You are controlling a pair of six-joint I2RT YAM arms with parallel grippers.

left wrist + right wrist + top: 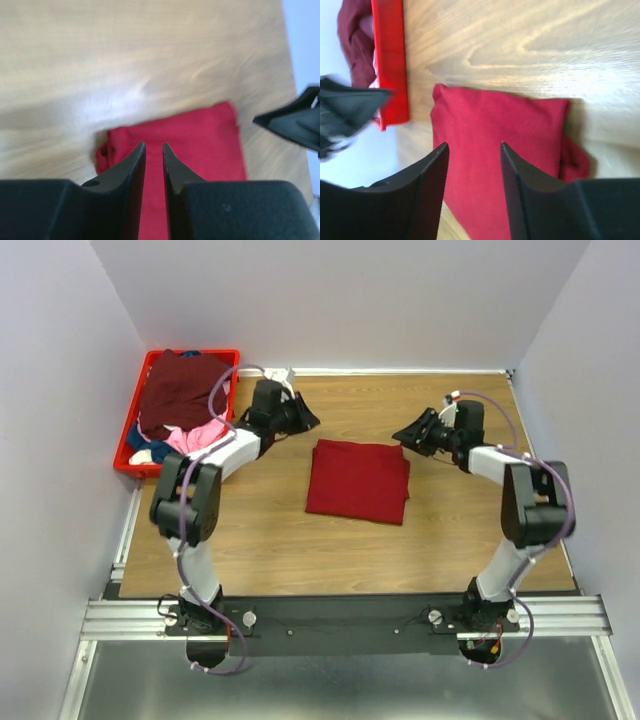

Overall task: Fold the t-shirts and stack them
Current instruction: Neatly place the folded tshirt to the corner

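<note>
A bright red t-shirt (358, 480) lies folded into a rectangle at the middle of the wooden table. It also shows in the left wrist view (200, 135) and the right wrist view (500, 115). My left gripper (300, 420) hovers just off its far left corner, jaws a narrow gap apart and empty (153, 145). My right gripper (405, 435) hovers off its far right corner, open and empty (472, 145). A dark maroon shirt (185, 390), a pink one (205, 433) and a blue one (140, 435) lie crumpled in the red crate (128, 445).
The red plastic crate stands at the far left of the table against the wall, and its rim shows in the right wrist view (390, 60). White walls close in the table at the back and both sides.
</note>
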